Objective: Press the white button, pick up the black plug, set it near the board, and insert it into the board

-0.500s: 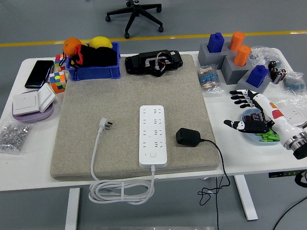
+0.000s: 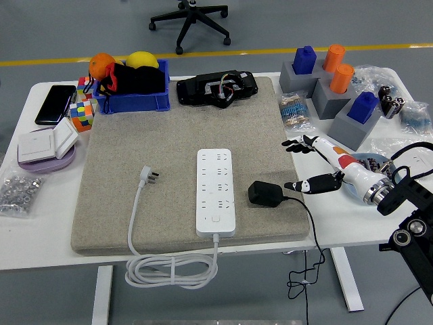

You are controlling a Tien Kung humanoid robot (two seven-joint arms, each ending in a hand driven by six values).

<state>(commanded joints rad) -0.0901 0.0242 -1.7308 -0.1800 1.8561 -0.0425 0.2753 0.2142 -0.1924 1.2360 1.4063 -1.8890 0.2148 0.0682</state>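
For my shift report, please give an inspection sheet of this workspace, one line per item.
Surface: white table with a grey mat.
Job's things: white power strip flat on the mat; black plug lying right of it, not inserted.
Clutter: blue bin, cubes, grey blocks.
Grippers: right hand open, right of the plug; left nothing seen.
Cables: white cord coiled over the near edge.
Surroundings: office chair.

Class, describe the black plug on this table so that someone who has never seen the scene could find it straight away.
Find the grey mat covering the middle of the white table. On it lies a white power strip; the black plug sits just right of the strip's near end. It is the only black block on the mat's right edge, with a thin black cable trailing off the table.
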